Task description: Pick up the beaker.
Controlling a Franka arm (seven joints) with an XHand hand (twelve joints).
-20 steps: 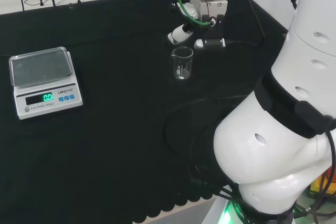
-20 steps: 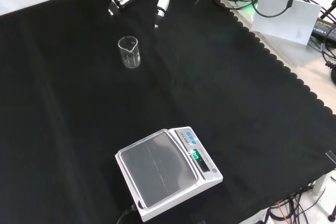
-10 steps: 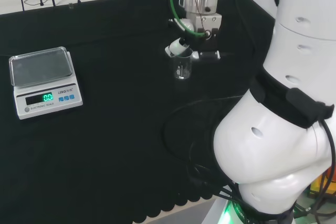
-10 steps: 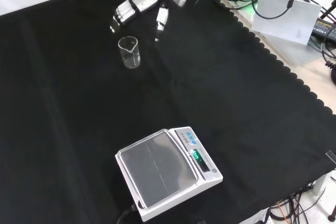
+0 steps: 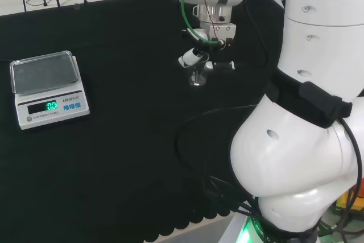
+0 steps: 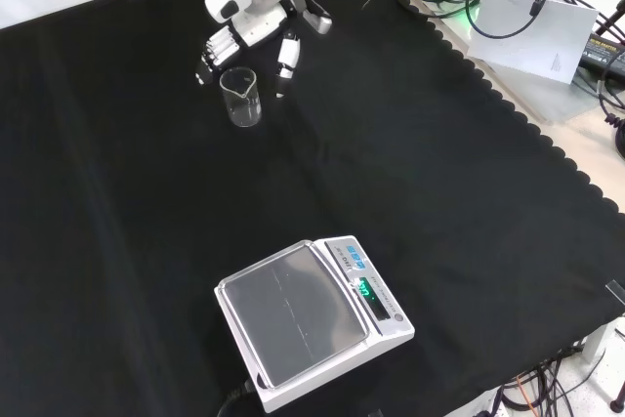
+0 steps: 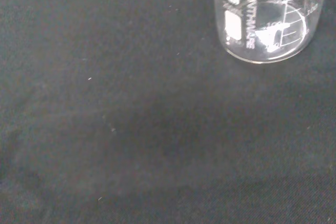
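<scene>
Glass beaker stands upright on the black cloth toward the bench's far edge in the front view, ungrasped; the hand hovers just behind it, fingers straight and spread; closing and lifting remain.

On the black cloth, a clear beaker with white markings, a black-and-white hand, and a white scale with green digits.
</scene>
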